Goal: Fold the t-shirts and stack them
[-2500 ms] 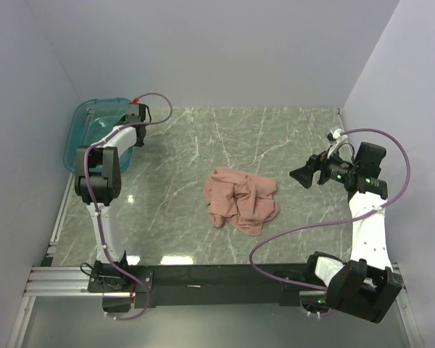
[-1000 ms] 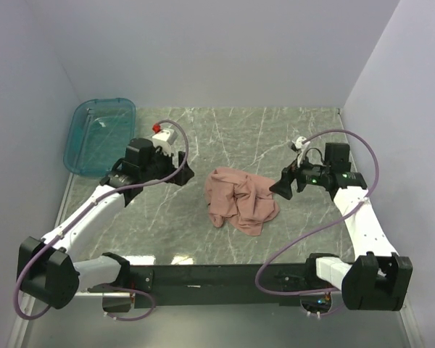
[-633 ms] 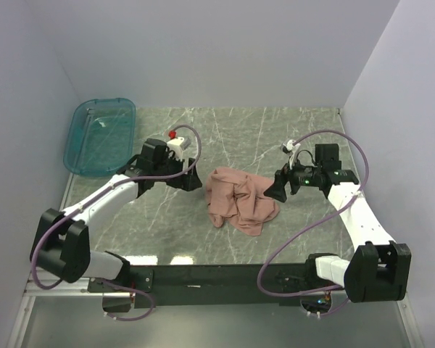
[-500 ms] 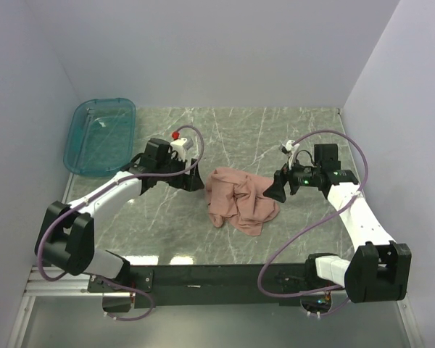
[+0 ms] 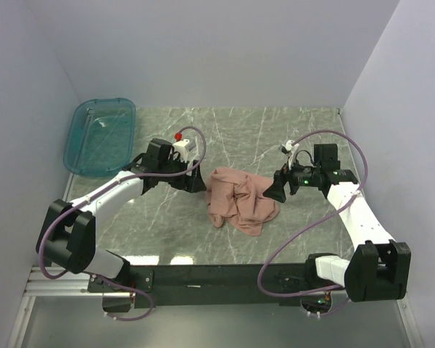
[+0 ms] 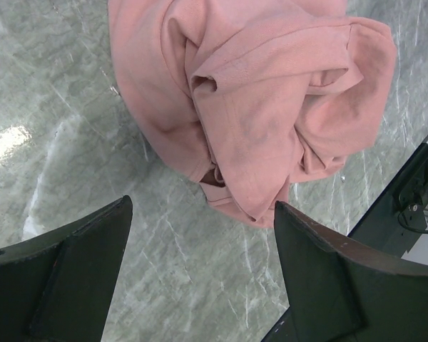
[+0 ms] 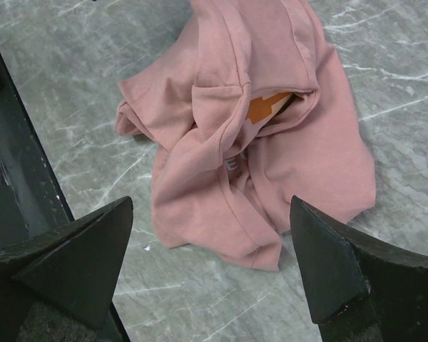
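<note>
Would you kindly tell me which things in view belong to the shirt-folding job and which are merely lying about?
Part of the job: the crumpled pink t-shirt, the left gripper and the right gripper, both open beside it.
Lying about: the teal plastic tray, far left corner.

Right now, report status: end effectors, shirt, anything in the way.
Left end effector open, at the t-shirt left edge. Right end effector open, at its right edge; neither gripping. T-shirt crumpled, unfolded. Teal tray far-left, apart from the work.
</note>
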You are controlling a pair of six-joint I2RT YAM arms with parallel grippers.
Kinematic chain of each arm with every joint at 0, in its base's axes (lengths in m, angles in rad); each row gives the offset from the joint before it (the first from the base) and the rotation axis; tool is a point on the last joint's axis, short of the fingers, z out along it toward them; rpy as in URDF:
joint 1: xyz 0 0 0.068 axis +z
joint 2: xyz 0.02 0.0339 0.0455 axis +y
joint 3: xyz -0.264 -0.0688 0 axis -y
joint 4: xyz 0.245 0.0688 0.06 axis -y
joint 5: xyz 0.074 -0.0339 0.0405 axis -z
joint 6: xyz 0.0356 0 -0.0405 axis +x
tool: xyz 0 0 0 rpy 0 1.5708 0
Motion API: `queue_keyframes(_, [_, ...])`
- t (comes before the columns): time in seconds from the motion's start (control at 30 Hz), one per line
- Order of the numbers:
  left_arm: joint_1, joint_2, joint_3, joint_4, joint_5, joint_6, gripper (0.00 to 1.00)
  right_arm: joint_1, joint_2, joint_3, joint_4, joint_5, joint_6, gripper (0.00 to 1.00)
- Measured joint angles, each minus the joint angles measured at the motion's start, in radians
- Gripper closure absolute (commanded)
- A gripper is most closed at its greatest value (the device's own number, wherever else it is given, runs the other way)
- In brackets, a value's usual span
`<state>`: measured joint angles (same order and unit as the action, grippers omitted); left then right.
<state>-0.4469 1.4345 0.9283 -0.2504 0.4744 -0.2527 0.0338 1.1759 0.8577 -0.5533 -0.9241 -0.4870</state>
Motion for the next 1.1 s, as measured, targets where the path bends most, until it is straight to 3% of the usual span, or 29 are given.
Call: queue_keyframes(1.1, [-0.019, 0.018, 0.004, -0.002, 0.011, 0.002, 0.14, 0.008, 0.012, 0.0, 0.001, 0.0, 0.018, 0.04])
